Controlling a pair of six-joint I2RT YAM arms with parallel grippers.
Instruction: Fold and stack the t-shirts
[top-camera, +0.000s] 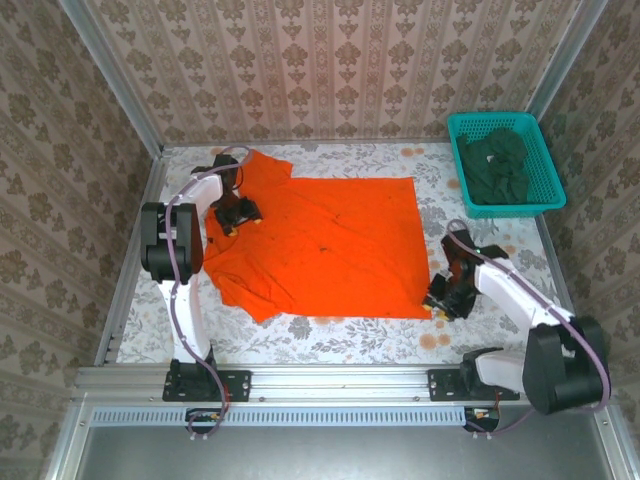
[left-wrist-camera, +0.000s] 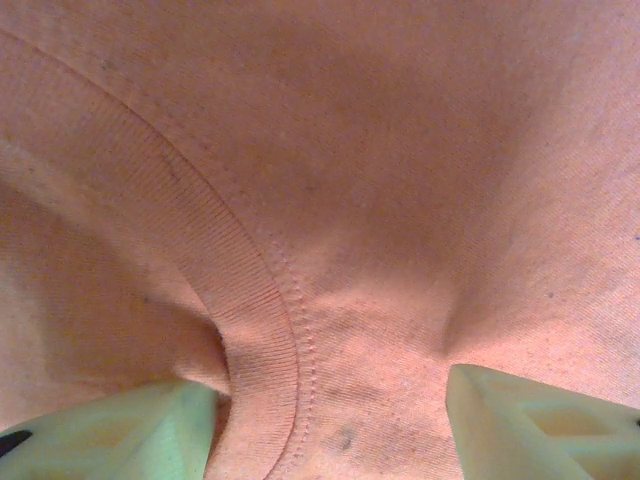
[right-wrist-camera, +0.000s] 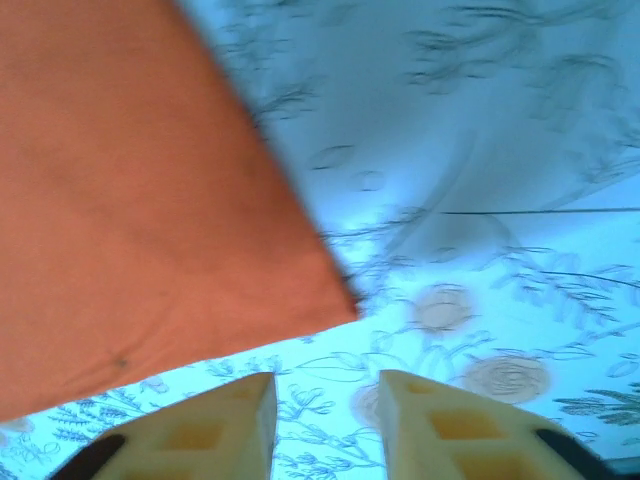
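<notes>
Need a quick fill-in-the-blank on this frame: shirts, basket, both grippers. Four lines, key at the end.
1. The t-shirt spread on the table is ____ in colour.
2. The dark green shirts lie in the teal ____.
3. The left gripper is over the spread shirt's ribbed ____.
4. The right gripper, beside that shirt's near corner, has its jaws ____, with nothing between them.
Missing words: orange; basket; collar; open.

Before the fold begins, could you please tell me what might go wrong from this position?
The left gripper straddles the orange t-shirt's ribbed collar; closing could bunch it and skew the fold. The right gripper sits open over the tablecloth, just off the shirt's corner; closing there might pinch cloth instead.
</notes>
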